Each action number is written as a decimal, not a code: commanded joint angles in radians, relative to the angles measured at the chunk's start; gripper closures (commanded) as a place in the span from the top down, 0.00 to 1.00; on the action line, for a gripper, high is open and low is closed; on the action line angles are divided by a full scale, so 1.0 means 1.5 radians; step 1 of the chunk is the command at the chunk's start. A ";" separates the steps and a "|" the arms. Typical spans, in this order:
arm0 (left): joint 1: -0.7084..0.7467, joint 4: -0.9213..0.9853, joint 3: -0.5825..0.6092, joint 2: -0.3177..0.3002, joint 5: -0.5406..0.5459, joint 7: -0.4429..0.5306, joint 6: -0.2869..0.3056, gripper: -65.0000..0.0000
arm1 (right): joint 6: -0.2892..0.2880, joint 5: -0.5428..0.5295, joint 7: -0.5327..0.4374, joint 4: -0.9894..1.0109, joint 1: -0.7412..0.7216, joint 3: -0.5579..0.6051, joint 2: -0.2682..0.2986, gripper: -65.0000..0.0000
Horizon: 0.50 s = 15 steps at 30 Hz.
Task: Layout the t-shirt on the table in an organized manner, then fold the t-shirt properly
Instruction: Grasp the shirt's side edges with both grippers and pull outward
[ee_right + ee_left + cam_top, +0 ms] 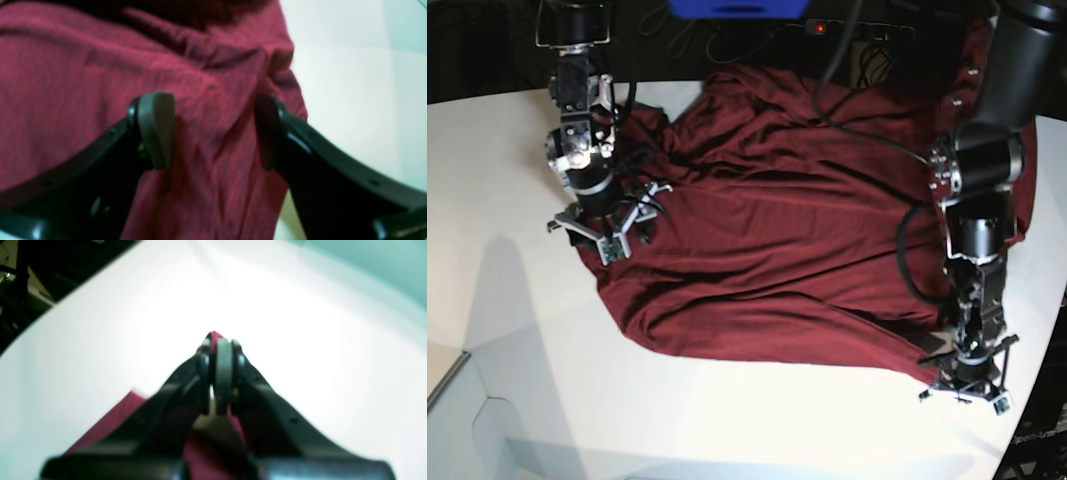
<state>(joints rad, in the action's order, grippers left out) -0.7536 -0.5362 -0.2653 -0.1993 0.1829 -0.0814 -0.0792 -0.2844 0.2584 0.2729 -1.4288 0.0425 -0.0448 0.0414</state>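
Note:
The dark red t-shirt (787,230) lies spread and wrinkled across the far half of the white table (527,350). My left gripper (220,346) is shut on a pinch of the t-shirt (110,420), with a bit of red fabric poking out past its tips. In the base view the left gripper (952,365) sits at the shirt's near right corner. My right gripper (211,133) is open, its two pads straddling a ridge of the t-shirt (66,83) close to the cloth's edge. In the base view the right gripper (647,203) is over the shirt's left side.
Black cables (867,60) and a blue object (737,8) crowd the back edge, where the shirt's far part runs beneath them. The table's curved edge (1027,430) passes just right of the left arm. Bare white tabletop (350,100) lies beside the shirt.

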 commanded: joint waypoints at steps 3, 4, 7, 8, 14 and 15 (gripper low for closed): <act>-0.055 0.003 0.002 -0.002 -0.004 0.018 0.004 0.00 | 0.000 0.001 -0.015 -0.014 -0.005 -0.001 0.006 0.58; -0.056 0.000 0.000 -0.002 -0.004 0.018 0.004 0.00 | 0.000 0.001 -0.015 -0.015 -0.003 -0.001 0.007 0.58; -0.055 0.003 -0.002 -0.004 -0.002 0.018 0.004 0.01 | 0.000 0.000 -0.015 -0.030 0.007 -0.011 0.019 0.58; -0.053 0.005 -0.002 -0.007 -0.002 0.018 0.004 0.01 | 0.000 -0.001 -0.015 -0.032 0.010 -0.015 0.020 0.58; 0.008 0.007 -0.003 -0.024 0.001 0.017 0.004 0.20 | 0.000 -0.002 -0.015 -0.036 0.012 -0.022 0.025 0.58; 0.015 0.004 -0.003 -0.024 0.001 0.017 0.004 0.27 | 0.000 -0.002 -0.016 -0.036 0.010 -0.025 0.025 0.58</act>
<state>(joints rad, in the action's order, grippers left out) -0.6834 -0.5102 -0.2710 -0.2283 0.1871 -0.0860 -0.0788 -0.2878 0.2577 0.2749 -1.4609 0.0753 -0.0776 0.0742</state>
